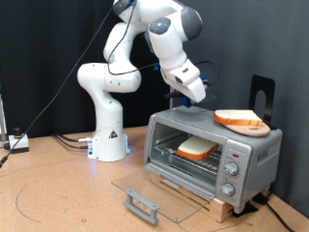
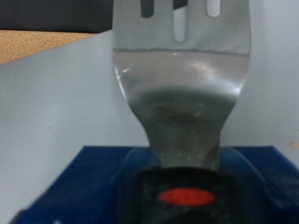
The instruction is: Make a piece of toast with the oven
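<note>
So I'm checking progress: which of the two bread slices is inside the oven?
The pale cream slice, lying on the rack in the oven behind the dropped-open door. The orange-brown slice sits on the oven's top.

The white arm rises from its base, bends at the elbow and reaches downward. The end effector [image 1: 192,89] hangs below the wrist, angled downward. The fingers are closed on a slotted metal tool.

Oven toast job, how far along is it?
Done: the oven door lies open and the toast sits inside. In hand: the gripper hovers over the oven's top; a slotted metal tool fills the wrist view. Left: door not yet shut.
</note>
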Controlling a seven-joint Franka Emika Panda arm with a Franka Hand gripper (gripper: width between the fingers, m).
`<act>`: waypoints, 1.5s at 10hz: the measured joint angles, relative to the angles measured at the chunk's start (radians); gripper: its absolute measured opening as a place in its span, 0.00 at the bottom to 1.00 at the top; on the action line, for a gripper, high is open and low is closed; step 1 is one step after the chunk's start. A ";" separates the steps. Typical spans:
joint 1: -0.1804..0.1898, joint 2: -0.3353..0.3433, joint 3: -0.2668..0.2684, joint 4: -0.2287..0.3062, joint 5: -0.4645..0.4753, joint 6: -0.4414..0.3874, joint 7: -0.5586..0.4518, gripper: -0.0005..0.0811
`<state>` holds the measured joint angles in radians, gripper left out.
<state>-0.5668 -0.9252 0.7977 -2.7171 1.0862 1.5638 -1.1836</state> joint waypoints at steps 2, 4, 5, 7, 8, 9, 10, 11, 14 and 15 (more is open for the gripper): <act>0.000 -0.002 0.039 -0.025 0.052 0.045 -0.001 0.49; 0.000 -0.003 0.047 -0.030 0.090 0.053 -0.013 0.59; 0.002 -0.003 0.041 -0.029 0.107 0.051 -0.027 0.59; 0.011 -0.007 0.005 -0.022 0.126 0.032 -0.049 0.82; 0.017 -0.014 -0.027 -0.017 0.133 0.019 -0.057 0.96; 0.020 -0.027 -0.063 -0.009 0.133 0.005 -0.063 0.99; 0.020 -0.041 -0.099 0.000 0.122 -0.014 -0.065 0.99; 0.020 -0.052 -0.137 0.015 0.091 -0.043 -0.070 1.00; 0.004 -0.054 -0.159 0.016 0.066 -0.044 -0.058 1.00; -0.027 -0.050 -0.163 0.008 0.066 -0.021 -0.053 1.00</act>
<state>-0.5938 -0.9752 0.6344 -2.7094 1.1521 1.5423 -1.2361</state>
